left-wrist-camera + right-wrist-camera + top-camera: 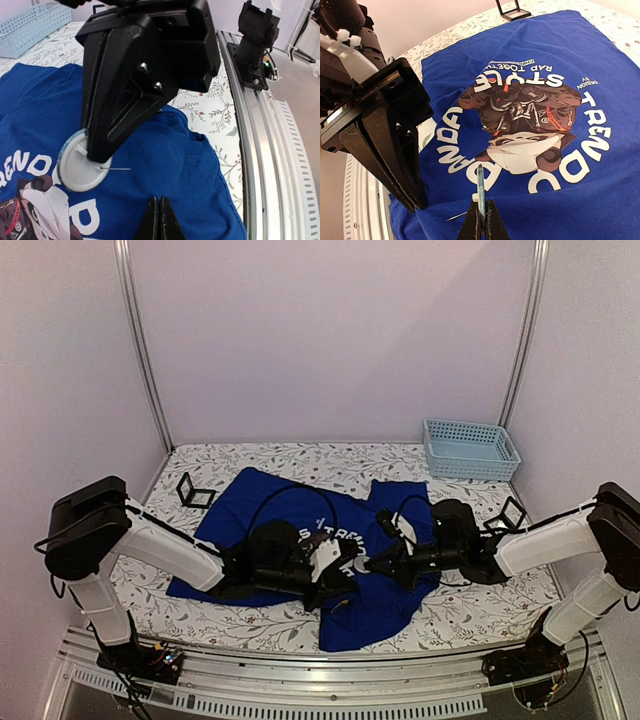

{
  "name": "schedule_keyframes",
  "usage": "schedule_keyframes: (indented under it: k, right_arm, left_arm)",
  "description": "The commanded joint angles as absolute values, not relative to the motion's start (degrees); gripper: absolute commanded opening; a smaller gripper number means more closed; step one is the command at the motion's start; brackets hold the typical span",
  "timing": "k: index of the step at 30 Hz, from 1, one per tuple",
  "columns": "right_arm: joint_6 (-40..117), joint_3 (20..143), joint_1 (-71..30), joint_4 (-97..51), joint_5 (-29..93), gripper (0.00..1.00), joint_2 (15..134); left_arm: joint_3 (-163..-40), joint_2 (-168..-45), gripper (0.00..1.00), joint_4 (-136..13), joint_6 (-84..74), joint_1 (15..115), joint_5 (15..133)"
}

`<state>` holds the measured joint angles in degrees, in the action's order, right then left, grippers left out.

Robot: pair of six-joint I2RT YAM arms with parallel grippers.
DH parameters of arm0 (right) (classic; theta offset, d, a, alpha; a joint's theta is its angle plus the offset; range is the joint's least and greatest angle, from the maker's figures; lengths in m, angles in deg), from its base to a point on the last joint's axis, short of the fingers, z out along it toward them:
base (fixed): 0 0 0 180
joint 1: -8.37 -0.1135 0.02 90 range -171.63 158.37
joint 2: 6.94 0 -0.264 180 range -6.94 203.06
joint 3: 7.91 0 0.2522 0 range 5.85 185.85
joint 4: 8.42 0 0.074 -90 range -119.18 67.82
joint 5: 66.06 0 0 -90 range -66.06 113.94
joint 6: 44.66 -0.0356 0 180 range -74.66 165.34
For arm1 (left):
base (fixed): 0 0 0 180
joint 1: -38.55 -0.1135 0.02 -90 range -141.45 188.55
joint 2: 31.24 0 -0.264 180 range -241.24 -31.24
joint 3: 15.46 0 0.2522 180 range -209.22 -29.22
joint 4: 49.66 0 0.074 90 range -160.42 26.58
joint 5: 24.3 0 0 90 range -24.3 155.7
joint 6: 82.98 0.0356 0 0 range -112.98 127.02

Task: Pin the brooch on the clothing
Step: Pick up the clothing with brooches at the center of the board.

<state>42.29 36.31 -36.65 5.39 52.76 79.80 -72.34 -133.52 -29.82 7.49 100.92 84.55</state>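
The royal-blue T-shirt [270, 502] lies flat with its panda print [525, 115] facing up. My right gripper [481, 212] is shut on the brooch [480, 182], a round white disc seen edge-on here. In the left wrist view the brooch [75, 170] hangs just above the shirt [170, 150] with its open pin [117, 169] pointing sideways. My left gripper [159, 202] is shut on a raised fold of shirt fabric close beside the pin tip. From above, both grippers meet over the shirt's lower part, the left [338, 583] and the right [368, 565].
A light-blue basket [470, 448] stands at the back right. Small black stands sit on the floral cloth at back left [193, 490] and right [510, 512]. The metal rail [260, 150] runs along the near table edge.
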Motion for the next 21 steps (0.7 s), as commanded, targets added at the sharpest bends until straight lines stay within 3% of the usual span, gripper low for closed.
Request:
schedule_keyframes:
  k: [1, 12, 21]
  right_arm:
    - [41.17, 37.08, -37.18, 6.3, 52.09, 0.0, 79.53]
    - [41.84, 35.77, -38.08, 4.92, 58.07, 0.0, 78.45]
    - [40.2, 35.94, -38.72, 3.23, 50.57, 0.0, 77.43]
  left_arm:
    - [-72.33, -132.18, 0.0, -27.92, 8.43, 102.28, 85.5]
    - [-72.07, -131.91, 0.0, -28.07, 8.95, 102.37, 84.12]
    - [-72.68, -131.85, 0.0, -27.99, 9.13, 102.77, 84.99]
